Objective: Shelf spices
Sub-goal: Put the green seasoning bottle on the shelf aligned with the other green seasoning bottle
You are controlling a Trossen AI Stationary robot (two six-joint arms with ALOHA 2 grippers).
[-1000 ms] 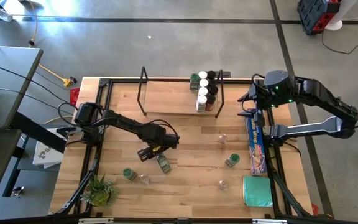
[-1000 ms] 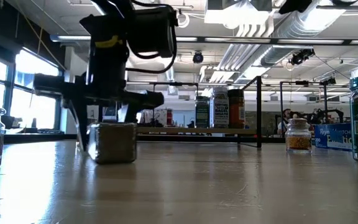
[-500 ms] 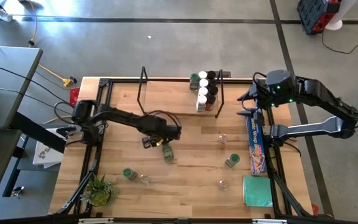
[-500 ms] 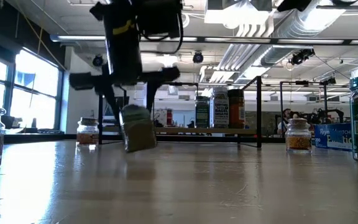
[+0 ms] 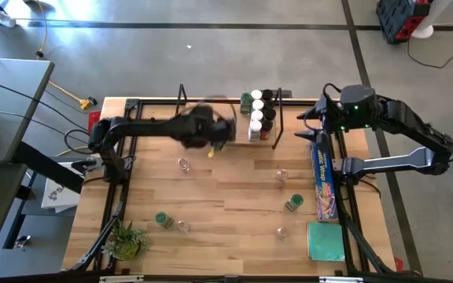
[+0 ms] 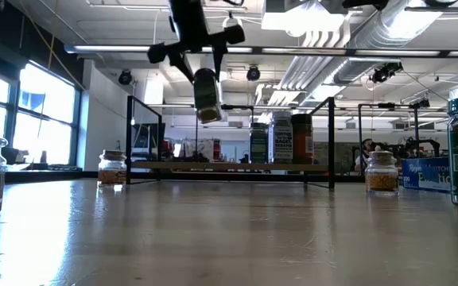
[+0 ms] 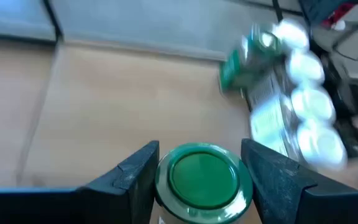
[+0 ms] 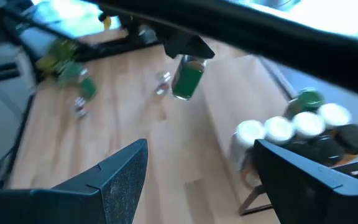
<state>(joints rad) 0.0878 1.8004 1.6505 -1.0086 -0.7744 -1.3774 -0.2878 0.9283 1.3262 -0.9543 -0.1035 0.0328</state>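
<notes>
Left gripper [image 7: 199, 171]: raised above the worktop [image 5: 234, 196], over the shelf [image 5: 211, 126], fingers [image 7: 135, 171] clamped on a green-lidded jar [image 7: 204, 177].
Held jar: hangs tilted in the air in the low view, above the shelf board, clear of the worktop.
Shelf: pale board with black wire end frames at the worktop's far edge; a cluster of shelved jars [image 5: 259, 114] with green, white and dark lids stands at its right end.
Loose jars: several stand scattered on the worktop, one with a green lid [image 5: 293, 203] near the blue box [image 5: 324, 181].
Right gripper [image 8: 197, 180]: held off the shelf's right end, fingers spread wide, holding nothing.
</notes>
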